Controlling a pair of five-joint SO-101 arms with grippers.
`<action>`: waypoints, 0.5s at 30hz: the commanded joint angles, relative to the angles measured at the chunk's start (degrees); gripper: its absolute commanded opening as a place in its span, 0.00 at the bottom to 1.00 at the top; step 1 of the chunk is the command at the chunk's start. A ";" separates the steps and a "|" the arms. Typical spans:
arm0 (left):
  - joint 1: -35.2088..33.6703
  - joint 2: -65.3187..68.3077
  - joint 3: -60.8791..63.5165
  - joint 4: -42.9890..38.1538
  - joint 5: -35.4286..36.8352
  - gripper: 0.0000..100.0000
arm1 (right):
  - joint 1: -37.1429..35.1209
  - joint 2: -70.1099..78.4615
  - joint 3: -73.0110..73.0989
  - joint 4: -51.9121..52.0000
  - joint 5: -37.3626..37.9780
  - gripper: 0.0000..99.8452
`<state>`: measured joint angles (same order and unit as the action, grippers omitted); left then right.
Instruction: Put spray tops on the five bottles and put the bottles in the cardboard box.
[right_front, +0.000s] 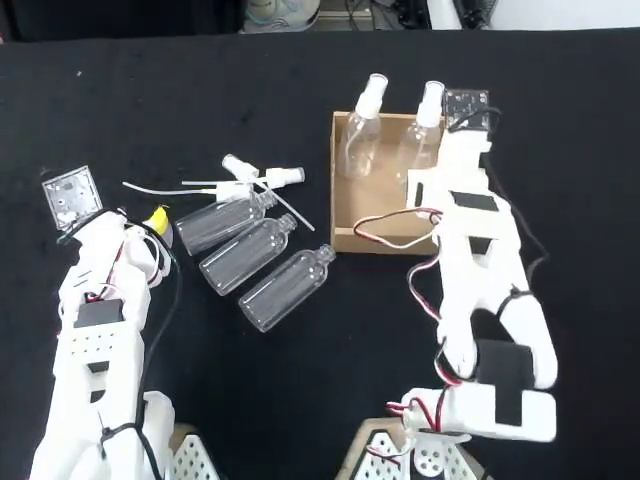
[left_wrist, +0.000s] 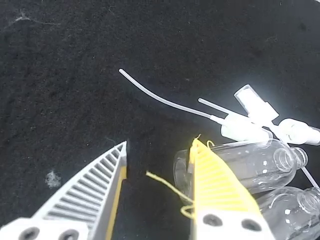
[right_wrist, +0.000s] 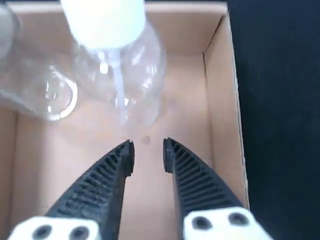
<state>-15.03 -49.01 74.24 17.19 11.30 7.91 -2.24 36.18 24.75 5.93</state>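
Over on the left of the overhead shot, the left gripper (right_front: 155, 222) is about half open with nothing in it. Its yellow finger (left_wrist: 212, 185) sits right by the base of the nearest bare bottle (right_front: 222, 222). A second bare bottle (right_front: 250, 252) and a third bare bottle (right_front: 288, 288) lie beside it, stepping down toward the centre. The loose spray tops (right_front: 255, 178) are piled just above the bottle necks, tubes trailing left. Right of centre is the cardboard box (right_front: 340, 185), with two capped bottles (right_front: 362, 135) standing along its far side. The right gripper (right_wrist: 148, 150) hangs inside the box, open only a crack and empty, just short of the nearer capped bottle (right_wrist: 120, 65).
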 joint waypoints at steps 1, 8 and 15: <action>-0.48 -0.35 -0.66 -0.79 0.35 0.20 | 0.00 0.66 -3.38 -5.01 0.62 0.08; -0.31 -0.35 -0.66 -0.79 0.35 0.20 | -1.58 4.18 -3.47 -8.88 0.79 0.08; -0.31 -0.35 -0.66 -0.88 0.35 0.20 | -1.67 6.37 -3.21 -11.60 0.62 0.08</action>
<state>-15.03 -49.01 74.24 17.19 11.30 7.12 4.53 36.18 14.99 6.29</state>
